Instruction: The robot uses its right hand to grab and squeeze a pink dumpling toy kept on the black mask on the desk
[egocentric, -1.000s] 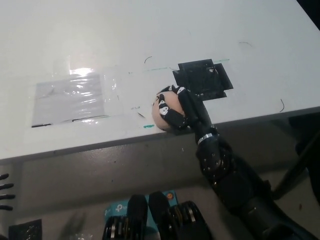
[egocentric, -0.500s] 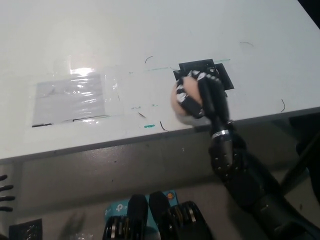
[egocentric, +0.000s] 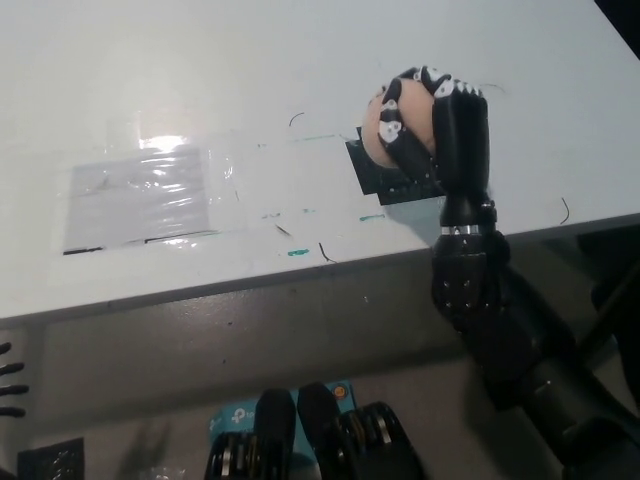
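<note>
You are looking down on a white desk (egocentric: 300, 70) whose front edge runs across the picture, dropping a little toward the left. Its top is scuffed with short dark pen marks and a few green ones. A clear, glossy plastic sheet (egocentric: 150, 195) lies flat on the left part of the desk and catches a bright reflection. Below the edge you see a grey floor with a blue-and-white box (egocentric: 235, 420) near the bottom.

The black mask (egocentric: 385, 180) is a dark patch on the right part of the desk, near the front edge; most of it is covered by the hand above it.

The right hand (egocentric: 435, 125) is clenched around the pink dumpling toy (egocentric: 385, 125), its black fingers (egocentric: 400, 145) wrapped over the toy's right and upper sides. The toy sits over the mask's far left part; it does not touch the mask. It looks rounded, so no clear long axis or pointing direction shows; its bare pink face is turned toward picture left.

At the lower left edge only the fingertips of the left hand (egocentric: 8, 380) show, dark against the floor and spread apart.
</note>
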